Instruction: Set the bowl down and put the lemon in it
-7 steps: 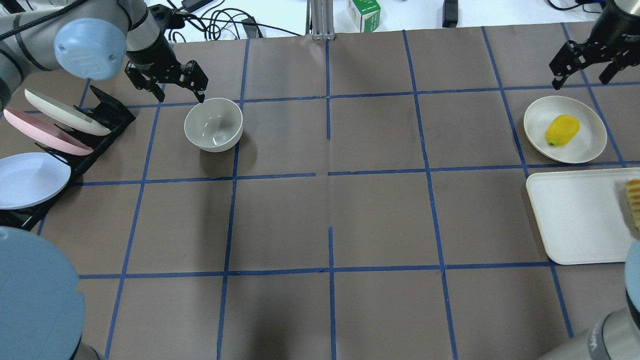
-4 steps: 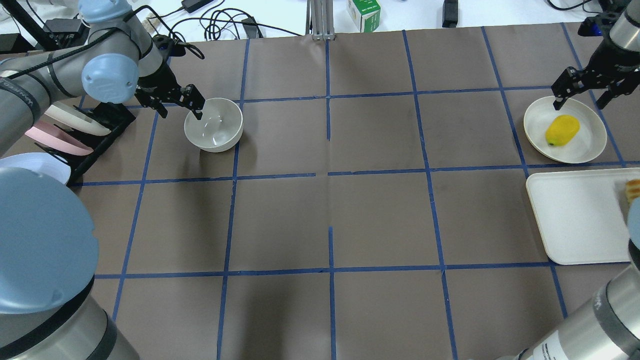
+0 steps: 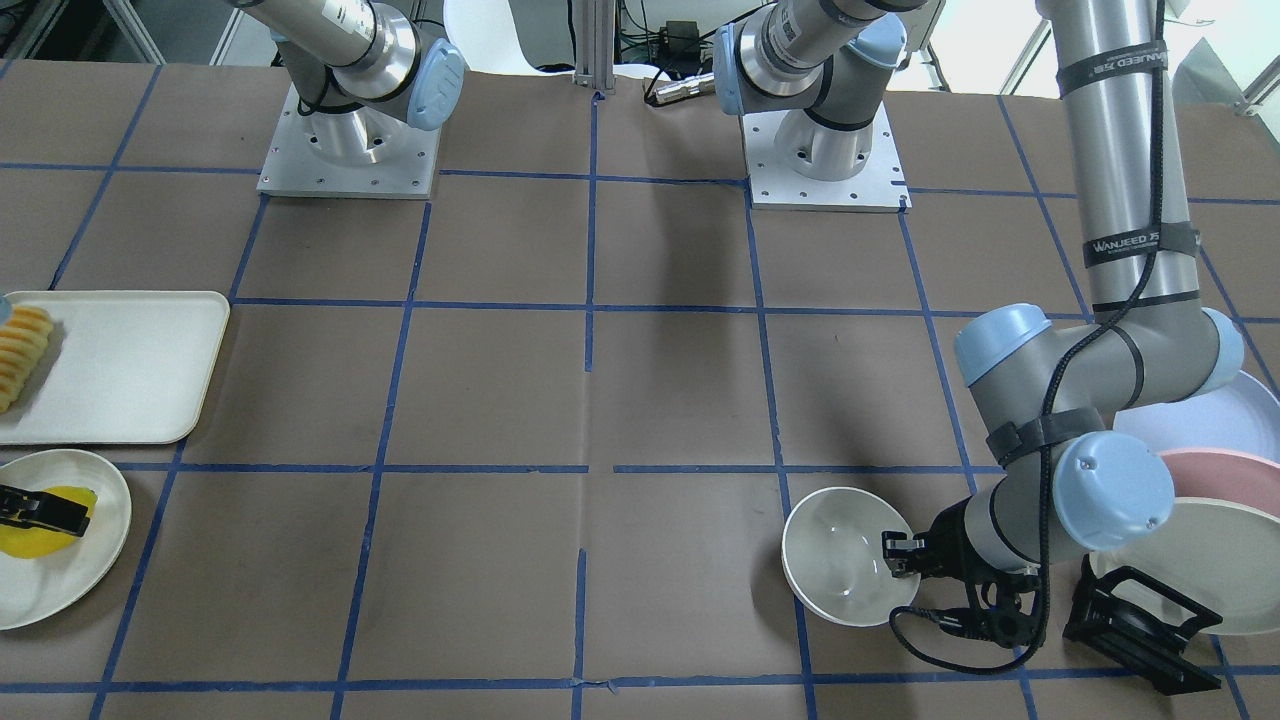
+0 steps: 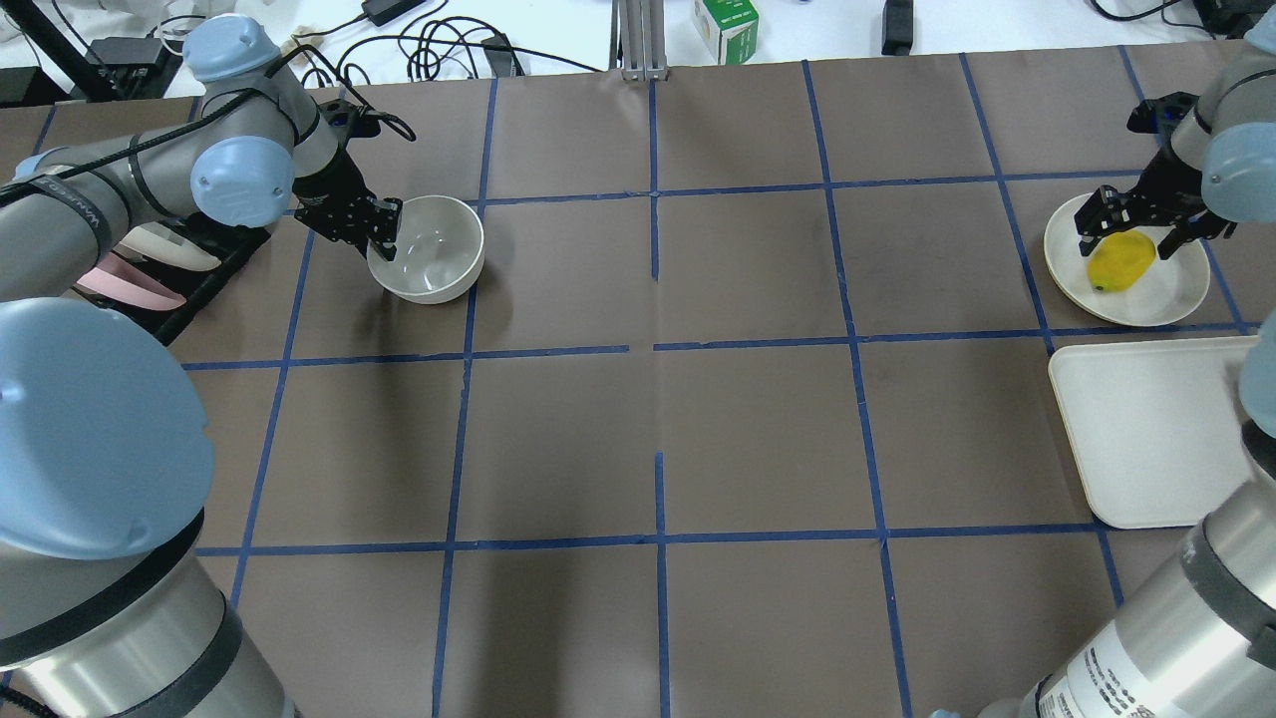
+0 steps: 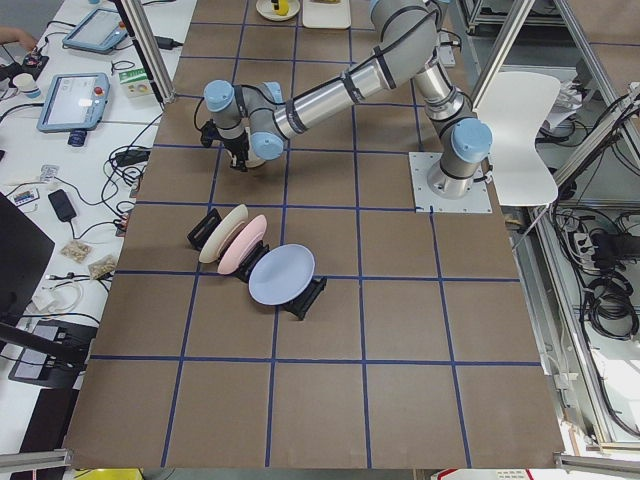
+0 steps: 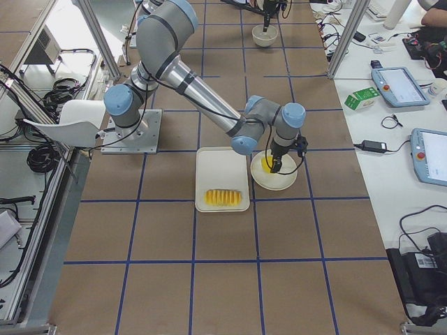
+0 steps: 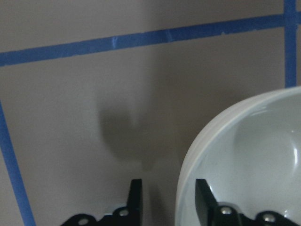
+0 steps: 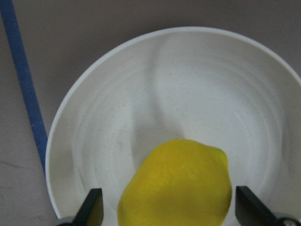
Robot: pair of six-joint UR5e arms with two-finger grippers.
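Straddles rim of glossy off-white deep round bowl (image 4: 444, 261), upright far left, with left gripper (image 4: 384, 230) spread; brackets smooth bright-yellow oval lemon (image 4: 1120, 262) on shallow white plate (image 4: 1176, 291), far right, with right gripper (image 4: 1126, 233) spread.

Bowl (image 4: 427, 247) sits far-left on the table (image 4: 658, 419), just right of the plate rack (image 3: 1140, 625), left gripper (image 4: 384, 239) fingers (image 7: 202, 197) straddling its left rim, one inside, one outside. Lemon (image 4: 1120, 261) lies on a plate (image 4: 1171, 299) far-right, between the right gripper (image 4: 1124, 237) fingers (image 8: 94, 207). Tray (image 4: 1146, 439) sits just on the near side of that plate, sliced food (image 3: 22, 355) at its right end.
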